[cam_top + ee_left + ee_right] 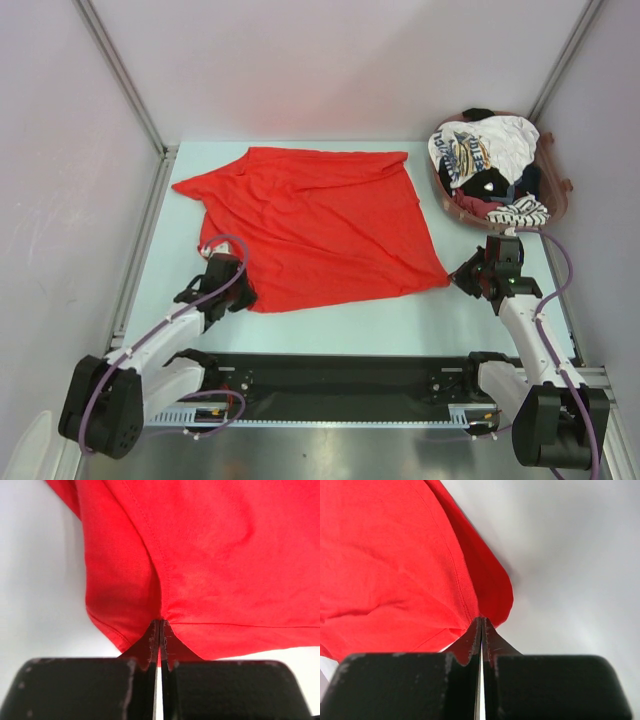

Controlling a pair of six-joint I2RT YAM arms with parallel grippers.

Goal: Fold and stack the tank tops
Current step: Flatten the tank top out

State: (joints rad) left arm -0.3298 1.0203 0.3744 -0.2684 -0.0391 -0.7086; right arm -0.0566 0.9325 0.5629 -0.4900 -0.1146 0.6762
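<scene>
While the left gripper (pixel 243 297) and right gripper (pixel 458 277) each clamp a near corner, the red tank top (pixel 320 225) spreads away from both — its near edge running between them.

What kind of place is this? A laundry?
Probably a robot test booth, not a laundry: plain walls box in the table, and the left gripper and right gripper of bolted-down arms pinch a red tank top.
</scene>
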